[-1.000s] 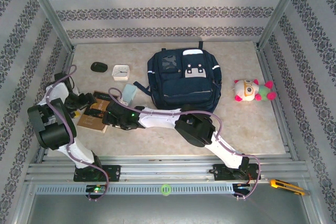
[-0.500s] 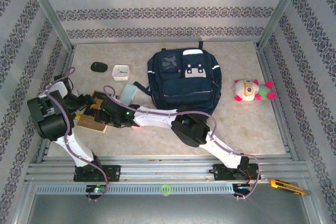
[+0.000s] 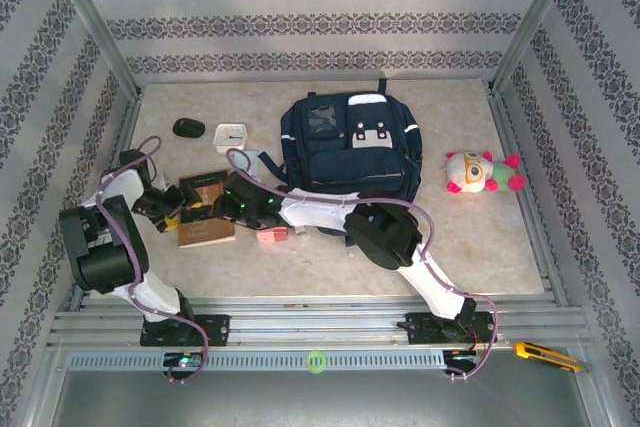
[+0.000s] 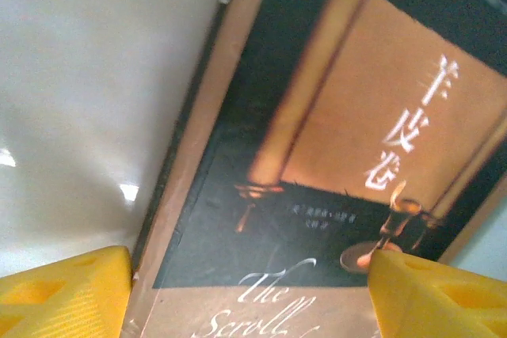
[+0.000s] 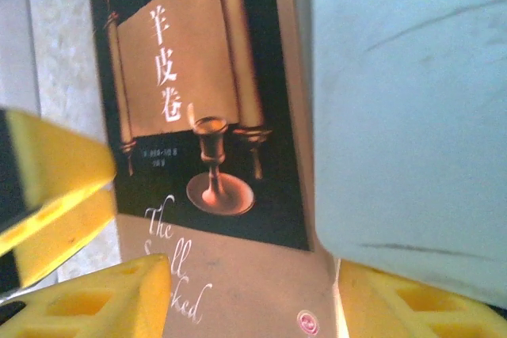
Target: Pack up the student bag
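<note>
The student bag (image 3: 345, 147), dark navy with pale trim, lies flat at the back middle of the table. Left of it lies a brown and black book (image 3: 205, 211), whose cover shows under both wrists (image 4: 317, 140) (image 5: 198, 116). My left gripper (image 3: 172, 209) (image 4: 249, 275) hovers low over the book's left side, jaws open. One yellow finger (image 4: 63, 290) sits by the book's left edge. My right gripper (image 3: 226, 207) (image 5: 253, 282) is over the book's right side, open, with the cover between its fingers. A pale blue flat thing (image 5: 412, 100) lies beside the book's right edge.
A black mouse (image 3: 188, 127) and a white clock (image 3: 230, 135) sit at the back left. A small pink item (image 3: 272, 235) lies under the right arm. A plush toy (image 3: 483, 172) lies right of the bag. A yellow knife (image 3: 545, 355) rests on the front rail.
Both grippers have moved to the right and the book has turned from slanted to nearly square, shifting toward the bag. The left jaws have narrowed a little. The pink item is now uncovered.
</note>
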{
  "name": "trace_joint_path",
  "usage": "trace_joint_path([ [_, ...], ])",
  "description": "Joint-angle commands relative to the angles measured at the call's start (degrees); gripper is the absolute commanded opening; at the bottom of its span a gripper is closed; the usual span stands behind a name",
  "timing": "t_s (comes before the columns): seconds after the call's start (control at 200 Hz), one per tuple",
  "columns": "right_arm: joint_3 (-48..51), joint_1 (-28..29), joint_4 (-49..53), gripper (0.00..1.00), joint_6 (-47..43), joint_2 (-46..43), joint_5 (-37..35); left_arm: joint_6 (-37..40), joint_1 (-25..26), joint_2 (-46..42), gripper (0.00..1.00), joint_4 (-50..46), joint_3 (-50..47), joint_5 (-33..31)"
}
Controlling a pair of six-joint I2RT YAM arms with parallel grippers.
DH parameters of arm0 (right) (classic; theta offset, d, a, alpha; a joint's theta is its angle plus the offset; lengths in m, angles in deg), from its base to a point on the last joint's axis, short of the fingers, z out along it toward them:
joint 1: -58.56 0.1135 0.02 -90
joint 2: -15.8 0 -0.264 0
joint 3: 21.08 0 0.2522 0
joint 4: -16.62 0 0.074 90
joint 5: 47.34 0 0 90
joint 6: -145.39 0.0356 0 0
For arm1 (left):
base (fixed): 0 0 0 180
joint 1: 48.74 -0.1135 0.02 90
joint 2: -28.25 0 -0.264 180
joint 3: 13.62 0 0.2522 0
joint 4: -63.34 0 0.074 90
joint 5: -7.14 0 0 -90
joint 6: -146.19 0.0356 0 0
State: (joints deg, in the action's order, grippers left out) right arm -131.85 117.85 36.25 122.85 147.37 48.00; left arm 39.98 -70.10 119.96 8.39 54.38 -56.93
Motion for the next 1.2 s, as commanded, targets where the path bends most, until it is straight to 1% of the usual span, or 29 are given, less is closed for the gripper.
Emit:
trace_joint_path([
  [0.0,4.1,-0.5,0.3,0.58,-2.6,-3.0,-2.3,-2.9,3.2,-2.1,0.79,-2.8,0.9,0.8],
  [0.155,6.7,-0.7,1.3,0.59,-4.5,-5.2,-3.3,-1.3,2.8,-1.8,0.82,-4.0,3.9,-5.6],
  [0.295,7.2,-0.8,1.4,0.59,-4.2,-4.9,-2.8,-0.9,2.1,0.5,0.81,-2.8,4.0,-5.2],
  [0.36,6.9,-0.7,1.4,0.57,-3.7,-4.4,-2.5,-1.2,2.1,1.5,0.80,-1.4,2.7,-4.7],
  [0.49,5.6,-0.3,1.2,0.48,-2.6,-2.7,-1.9,-2.2,2.0,2.4,0.75,2.2,-1.0,-1.7],
  [0.655,3.2,-0.3,1.5,0.35,-1.6,-0.5,-0.6,-1.6,2.0,3.8,0.71,2.4,-2.5,0.1],
  [0.695,3.2,-0.3,1.5,0.31,-1.1,-0.3,-0.9,-1.6,2.0,3.8,0.70,2.7,-2.9,1.4],
  [0.729,3.3,-0.4,1.2,0.28,-0.7,0.0,-1.3,-1.7,2.1,3.7,0.67,2.8,-3.2,2.8],
  [0.804,2.7,-0.5,0.7,0.23,-0.2,0.9,-0.5,-1.8,2.3,2.6,0.66,3.4,-4.0,6.6],
  [0.914,2.1,-0.6,0.6,0.20,0.1,1.7,0.1,-2.7,2.4,-1.4,0.65,4.0,-5.3,11.6],
  [1.034,2.4,-0.6,0.4,0.18,0.4,1.5,0.2,-3.4,2.4,-6.2,0.65,2.7,-5.1,15.2],
  [1.199,3.2,-0.8,-0.5,0.16,1.2,1.6,0.6,-4.6,2.4,-9.4,0.66,2.5,-4.7,18.4],
])
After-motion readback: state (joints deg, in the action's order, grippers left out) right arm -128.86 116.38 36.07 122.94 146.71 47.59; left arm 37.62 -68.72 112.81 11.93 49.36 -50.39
